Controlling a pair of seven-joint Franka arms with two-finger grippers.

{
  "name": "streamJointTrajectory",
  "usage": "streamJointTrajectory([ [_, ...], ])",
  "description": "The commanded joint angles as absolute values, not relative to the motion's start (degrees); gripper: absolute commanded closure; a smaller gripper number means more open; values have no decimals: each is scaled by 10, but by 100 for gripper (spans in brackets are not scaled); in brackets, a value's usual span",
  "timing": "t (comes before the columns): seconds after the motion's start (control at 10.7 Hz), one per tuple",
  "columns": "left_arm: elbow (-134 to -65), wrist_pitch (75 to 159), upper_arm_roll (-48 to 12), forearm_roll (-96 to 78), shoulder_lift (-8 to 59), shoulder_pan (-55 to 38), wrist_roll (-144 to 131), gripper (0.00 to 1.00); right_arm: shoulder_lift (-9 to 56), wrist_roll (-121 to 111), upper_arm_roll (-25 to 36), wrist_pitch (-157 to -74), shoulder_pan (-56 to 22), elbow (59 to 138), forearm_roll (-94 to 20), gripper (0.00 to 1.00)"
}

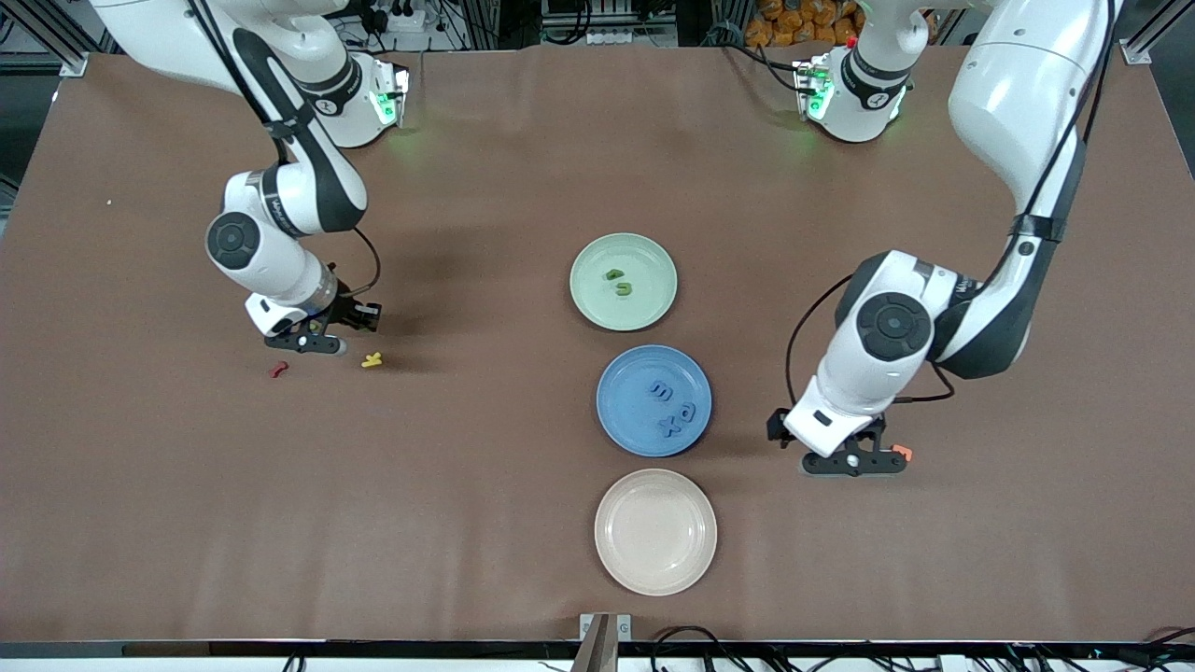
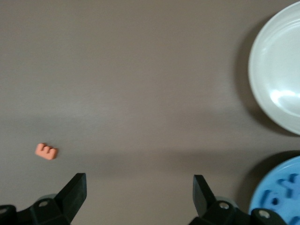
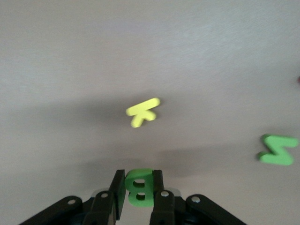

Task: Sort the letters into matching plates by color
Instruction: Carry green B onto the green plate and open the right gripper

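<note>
Two green letters [image 1: 617, 281] are already lying in the green plate [image 1: 653, 314] and three blue letters [image 1: 674, 408] in the blue plate [image 1: 616, 373], so I am judging the sorting a bit past halfway. My right tool [image 3: 138, 188] is pinching a green letter B [image 3: 139, 186] upright between its pads, over bare table [image 1: 485, 523] well toward the right arm's end from the green plate. My left tool [image 2: 139, 192] is hanging with its jaws spread wide and nothing between them, over the table beside the blue plate, toward the left arm's end; that arm is moving.

I am worrying most about the grip: the foam B is thin and I am holding it by its side edges, so it could twist or slip out on the long carry to the green plate. A release too close to the rim could also leave it on the table, or nudge the two letters already inside.

Around my right tool a yellow letter [image 3: 142, 111] and a green letter Z [image 3: 278, 150] are lying close by, with a red letter [image 1: 277, 370] near too, so a low sweep could scatter them. An orange letter [image 2: 46, 151] is lying near my left tool. Between my right tool and the green plate the table is open, and the table edges are well away. The cream plate [image 1: 611, 560] is sitting empty, nearer the camera than the blue plate.
</note>
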State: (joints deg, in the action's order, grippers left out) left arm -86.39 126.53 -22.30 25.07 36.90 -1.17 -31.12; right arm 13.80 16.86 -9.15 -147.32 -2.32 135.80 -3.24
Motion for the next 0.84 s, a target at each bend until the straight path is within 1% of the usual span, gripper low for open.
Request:
streamJointTrajectory([
  [0.0,-872,1175,-231,218,328,13,-232,0,131,319,-145,-1466,-46,1338,-40,100],
  [0.28,-885,1108,-229,152,288,42,-178,0,142,420,-187,-1472,-65,1305,-40,100],
  [0.37,-910,1105,-213,122,261,40,-153,0,150,444,-196,-1471,-69,1290,-40,100],
  [0.56,-987,1115,-151,60,195,27,-84,0,171,488,-213,-1472,-81,1263,-40,100],
  [0.65,-1031,1134,-130,56,166,27,-53,0,185,522,-218,-1472,-95,1243,-40,100],
  [0.75,-1076,1171,-119,56,143,32,-34,0,201,556,-221,-1472,-110,1221,-40,100],
])
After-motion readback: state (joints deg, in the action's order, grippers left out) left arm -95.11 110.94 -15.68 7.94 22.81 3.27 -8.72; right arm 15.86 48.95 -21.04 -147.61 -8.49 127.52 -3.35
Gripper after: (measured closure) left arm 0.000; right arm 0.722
